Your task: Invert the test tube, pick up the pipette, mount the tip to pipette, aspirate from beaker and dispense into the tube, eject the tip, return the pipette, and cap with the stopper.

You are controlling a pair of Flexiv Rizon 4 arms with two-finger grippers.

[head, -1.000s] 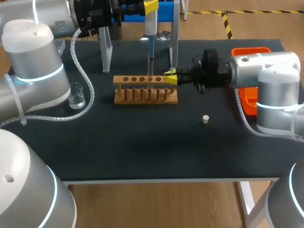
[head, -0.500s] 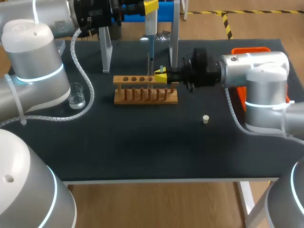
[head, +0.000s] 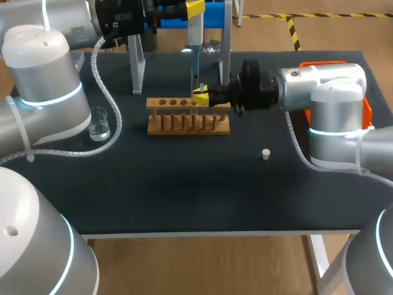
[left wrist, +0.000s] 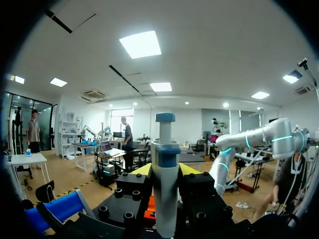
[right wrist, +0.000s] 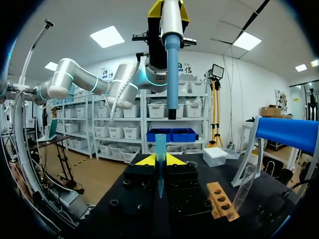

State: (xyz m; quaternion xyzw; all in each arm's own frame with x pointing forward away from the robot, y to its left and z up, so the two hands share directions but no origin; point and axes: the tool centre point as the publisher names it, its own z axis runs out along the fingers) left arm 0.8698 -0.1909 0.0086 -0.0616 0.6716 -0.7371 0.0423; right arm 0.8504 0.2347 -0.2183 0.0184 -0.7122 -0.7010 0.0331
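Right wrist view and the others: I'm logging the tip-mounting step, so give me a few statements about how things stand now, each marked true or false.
1. The right pincer is shut on the pipette tip. True.
2. The tip is mounted on the pipette. False: a gap shows between them, with the tip below the pipette's end.
3. The left pincer is shut on the pipette. True.
4. The stopper sits in the wooden rack. False: it lies on the table, apart from the rack.
5. The beaker hangs from the right pincer. False: it stands on the table by the left arm.
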